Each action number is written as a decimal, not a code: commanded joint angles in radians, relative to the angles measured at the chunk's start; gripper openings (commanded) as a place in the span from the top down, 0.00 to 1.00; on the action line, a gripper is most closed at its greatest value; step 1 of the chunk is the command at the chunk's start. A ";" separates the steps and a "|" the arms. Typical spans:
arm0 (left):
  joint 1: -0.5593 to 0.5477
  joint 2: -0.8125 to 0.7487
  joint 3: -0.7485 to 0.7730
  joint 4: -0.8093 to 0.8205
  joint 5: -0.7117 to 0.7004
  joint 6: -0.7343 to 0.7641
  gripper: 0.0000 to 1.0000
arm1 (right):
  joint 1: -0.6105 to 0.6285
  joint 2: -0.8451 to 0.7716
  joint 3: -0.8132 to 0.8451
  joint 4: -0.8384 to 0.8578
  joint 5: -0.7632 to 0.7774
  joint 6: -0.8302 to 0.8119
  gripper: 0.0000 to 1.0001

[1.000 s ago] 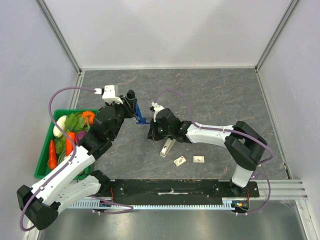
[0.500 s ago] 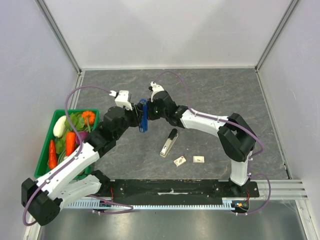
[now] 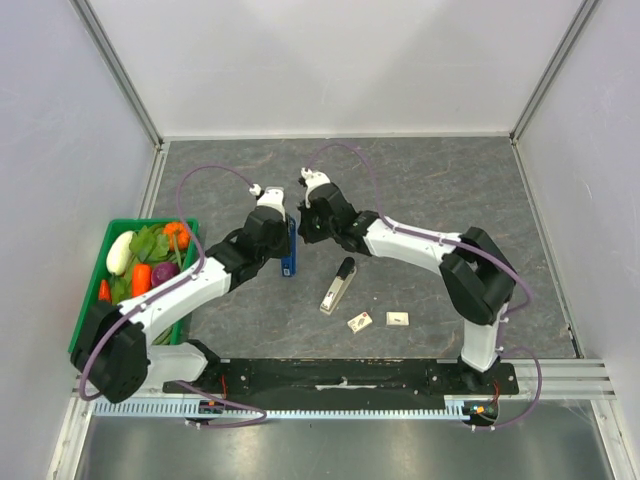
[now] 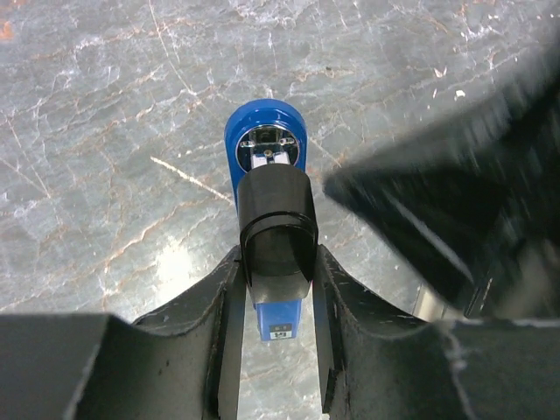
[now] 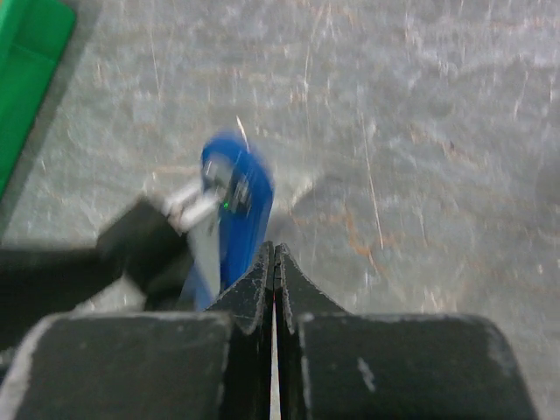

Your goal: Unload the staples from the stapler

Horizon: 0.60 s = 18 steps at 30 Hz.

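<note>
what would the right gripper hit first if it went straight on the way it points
Probably the blue stapler, just ahead and slightly left of the right gripper; the view is blurred, so depth is unsure.

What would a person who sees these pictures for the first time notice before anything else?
The blue stapler draws the eye first: the left gripper is shut on it near the middle of the table, and the right gripper, shut on nothing, is close beside it. The cream stapler lies alone on the table, nearer the arm bases. A green tray of vegetables sits at the left edge.
</note>
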 commanded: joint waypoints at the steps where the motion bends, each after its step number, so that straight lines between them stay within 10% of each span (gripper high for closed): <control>1: -0.006 0.088 0.146 0.045 -0.084 -0.001 0.98 | 0.025 -0.200 -0.113 -0.071 0.068 -0.003 1.00; 6: -0.008 0.196 0.248 0.025 -0.102 0.041 0.98 | 0.034 -0.426 -0.235 -0.209 0.161 0.005 0.98; 18: 0.038 0.370 0.415 -0.073 -0.027 0.134 0.98 | 0.035 -0.758 -0.496 -0.406 0.152 0.095 0.49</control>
